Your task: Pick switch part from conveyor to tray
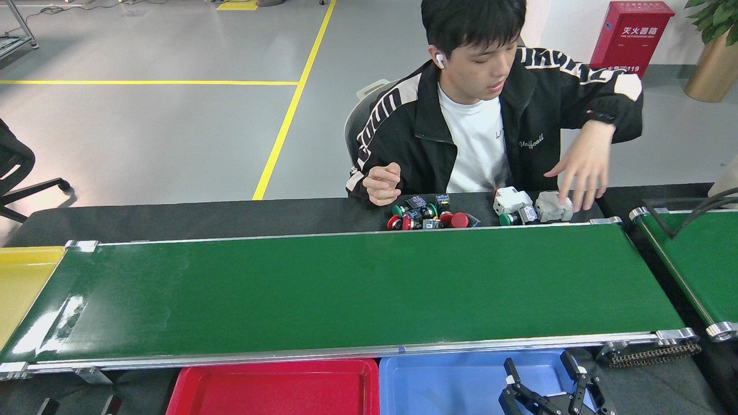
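While the long green conveyor lies bare along its belt, the switch parts sit off it, on the black table just past its far rail. One heap of red and green push-button parts lies near the middle; a second group of white and grey switch blocks lies a little to the right of it. A person in a black jacket sits behind the table; one hand hangs with fingers spread down, touching the grey block, and the other hand is curled loosely near the button heap.

On the near side, a red tray and a blue tray sit side by side below the conveyor's near rail, and a yellow tray shows at the far left. The right gripper hovers over the blue tray, its black fingers spread apart with nothing between them. The left gripper's fingertips show at the bottom left edge. A second green belt angles off at the right edge.
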`<state>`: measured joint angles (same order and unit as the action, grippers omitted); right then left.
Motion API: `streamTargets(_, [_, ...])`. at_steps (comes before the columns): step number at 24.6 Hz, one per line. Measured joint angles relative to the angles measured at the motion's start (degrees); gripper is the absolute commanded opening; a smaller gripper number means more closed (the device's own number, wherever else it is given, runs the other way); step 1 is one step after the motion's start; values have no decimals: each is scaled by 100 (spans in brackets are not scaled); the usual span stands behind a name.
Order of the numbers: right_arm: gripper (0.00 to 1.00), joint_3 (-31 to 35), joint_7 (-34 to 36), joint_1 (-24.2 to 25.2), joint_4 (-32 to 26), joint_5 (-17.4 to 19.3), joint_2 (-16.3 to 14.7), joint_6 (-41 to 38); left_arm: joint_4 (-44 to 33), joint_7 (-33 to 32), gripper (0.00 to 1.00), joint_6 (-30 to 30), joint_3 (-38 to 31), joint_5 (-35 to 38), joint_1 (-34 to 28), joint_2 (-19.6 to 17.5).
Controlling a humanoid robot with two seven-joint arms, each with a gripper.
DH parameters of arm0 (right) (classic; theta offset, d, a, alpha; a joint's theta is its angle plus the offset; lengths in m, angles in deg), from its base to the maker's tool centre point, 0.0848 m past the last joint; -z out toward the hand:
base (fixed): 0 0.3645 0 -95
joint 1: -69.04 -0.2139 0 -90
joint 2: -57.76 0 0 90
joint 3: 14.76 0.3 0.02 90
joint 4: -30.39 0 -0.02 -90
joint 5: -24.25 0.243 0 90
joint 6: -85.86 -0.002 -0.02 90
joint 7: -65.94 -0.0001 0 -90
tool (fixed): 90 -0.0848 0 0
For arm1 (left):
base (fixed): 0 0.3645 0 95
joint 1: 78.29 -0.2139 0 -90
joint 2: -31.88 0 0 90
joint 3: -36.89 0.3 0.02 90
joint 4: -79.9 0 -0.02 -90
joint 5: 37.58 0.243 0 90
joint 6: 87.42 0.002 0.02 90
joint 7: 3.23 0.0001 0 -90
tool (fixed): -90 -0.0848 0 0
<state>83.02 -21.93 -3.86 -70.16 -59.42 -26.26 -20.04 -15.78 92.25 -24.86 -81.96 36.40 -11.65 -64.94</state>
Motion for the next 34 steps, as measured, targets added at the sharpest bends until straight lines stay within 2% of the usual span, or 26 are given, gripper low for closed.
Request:
streamTargets(18, [99,11,124,-13,0,12,1,255,-9,314,100,-20,-151,-20,-14,53])
streamTargets(21, [99,103,131,-13,0,22,1,259,-27,258,100,-3,-60,31,-75,10])
streamTargets(26, [99,256,133,-13,0,24,1,263,-42,49,100,-374,135,72,-3,-49])
streamTargets(34, [99,268,133,-14,0,27,1,272,-135,-245,100,-423,139,94,69,-49])
